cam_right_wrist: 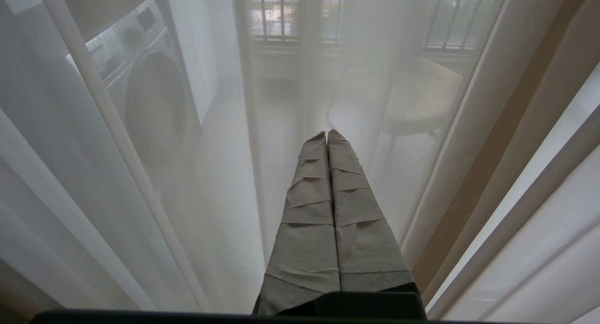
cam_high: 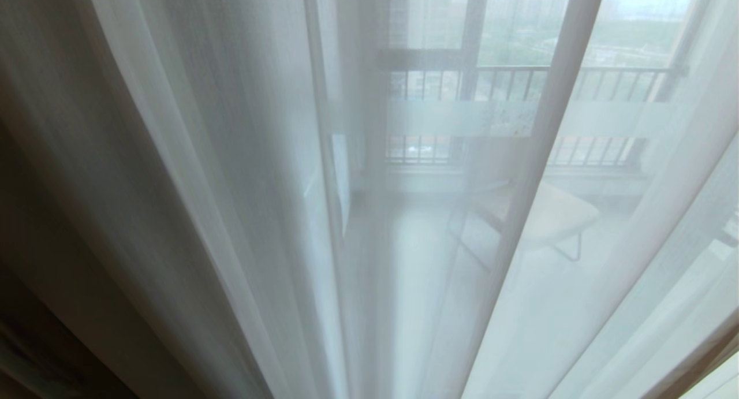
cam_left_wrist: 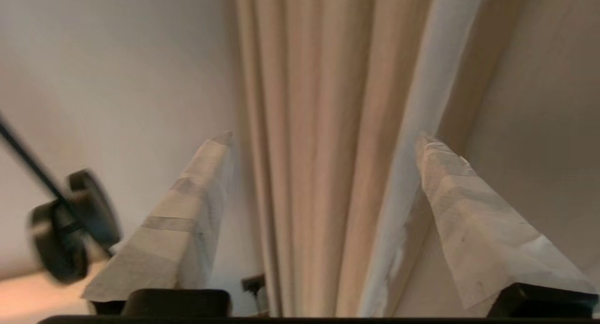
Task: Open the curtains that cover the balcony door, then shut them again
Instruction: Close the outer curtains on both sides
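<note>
The curtains fill the head view: sheer white voile (cam_high: 242, 156) hangs in folds across the middle and right, and the opaque beige drape (cam_high: 52, 174) runs down the left edge. Through the voile shows the balcony door (cam_high: 439, 119) with its frosted band. Neither arm is in the head view. In the left wrist view my left gripper (cam_left_wrist: 323, 137) is open, its taped fingers wide apart with nothing between them, facing the pleated beige drape (cam_left_wrist: 318, 103) and a pale sheer edge (cam_left_wrist: 436, 56). My right gripper (cam_right_wrist: 326, 132) is shut and empty, pointing at the sheer curtain (cam_right_wrist: 211, 174).
Behind the glass stand a pale chair (cam_high: 554, 214), a washing machine (cam_right_wrist: 145, 94) and the outer window's railing bars (cam_high: 606, 81). Beside the left gripper are a plain wall (cam_left_wrist: 117, 56), a blurred black object (cam_left_wrist: 70, 221) and a wall socket (cam_left_wrist: 253, 282).
</note>
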